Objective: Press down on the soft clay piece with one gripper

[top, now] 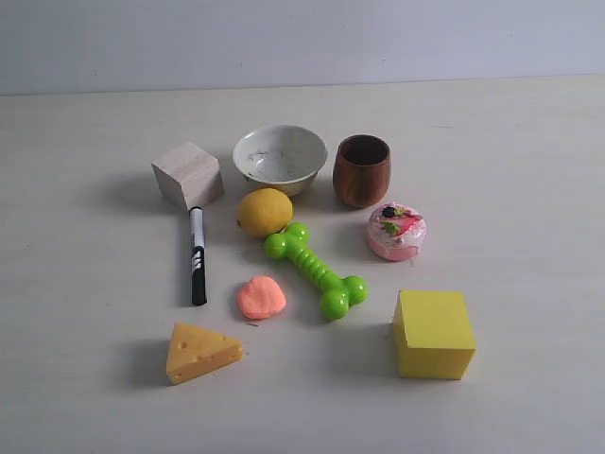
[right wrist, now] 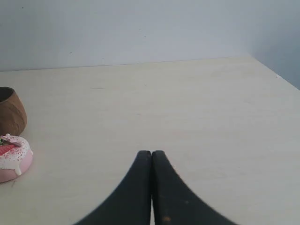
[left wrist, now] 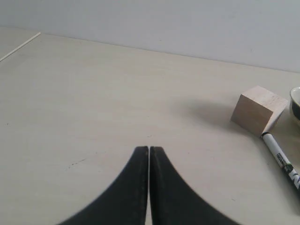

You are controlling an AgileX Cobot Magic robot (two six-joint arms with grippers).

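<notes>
1. Looking down at a pale table (top: 529, 189) with a bunch of small stuff clustered around the middle
2. Found the clay piece (top: 261, 298) lying flat on the tabletop toward the front of the cluster, salmon-orange, lumpy, untouched
3. Sandwiched between a marker (top: 198, 255) on its left and the lower knob of a green bone toy (top: 316, 270) on its right, just beside both with a sliver of bare table either side
4. Got a lemon (top: 264, 212) straight behind it, right up against the upper knob of the bone toy, plus a cheese wedge (top: 200, 352) in front and a bit left
5. Further back, seeing a wooden cube (top: 187, 174) at the far end of the marker, then a white bowl (top: 280, 158), then a brown cup (top: 361, 170) just beside the bowl on the right
6. Also spotted a pink cake toy (top: 396, 232) in front of the cup and a yellow block (top: 434, 333) at the front right, well apart from the clay piece
7. Over to the left gripper (left wrist: 149, 150): closed all the way, fingertip against fingertip, empty, pointing over bare table with the wooden cube and marker off to one side
8. Same deal for the right gripper (right wrist: 151, 153): clamped tight, holding nothing, bare table ahead, cake toy and cup at the edge of its camera's view
9. Can't tell either gripper's height over the table
</notes>
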